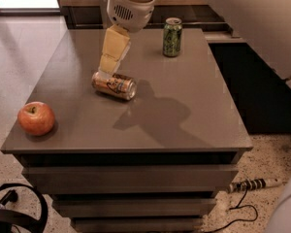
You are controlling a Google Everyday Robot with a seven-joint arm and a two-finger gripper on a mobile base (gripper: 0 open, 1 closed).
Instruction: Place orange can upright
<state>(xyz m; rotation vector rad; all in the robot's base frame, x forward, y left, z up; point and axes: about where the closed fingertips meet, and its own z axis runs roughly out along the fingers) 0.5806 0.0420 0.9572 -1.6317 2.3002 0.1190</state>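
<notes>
My claw (105, 73) hangs low over the grey counter (194, 96), angled steeply downward from the white wrist above it. Its pale yellow tip is near one silver end of the orange can (117, 86). The claw is open, but I cannot tell whether it is touching the can.

The orange can lies on its side just below the claw tip. Its body runs away from the tip, to the right as the camera sees it. A green can (172, 37) stands upright well beyond the claw, toward the far side of the counter. A red apple (36, 118) sits well apart from the claw, near the front corner.

I judge this to be the reach for the grasp. The can is not lifted and not yet upright.

The next move calls for a firm hold across the can's round body, not on its end. A lying can rolls easily if nudged, so the approach should be gentle. Then I would need to lift it, turn it a quarter turn so one silver end faces down, and set it on bare counter near the claw.
</notes>
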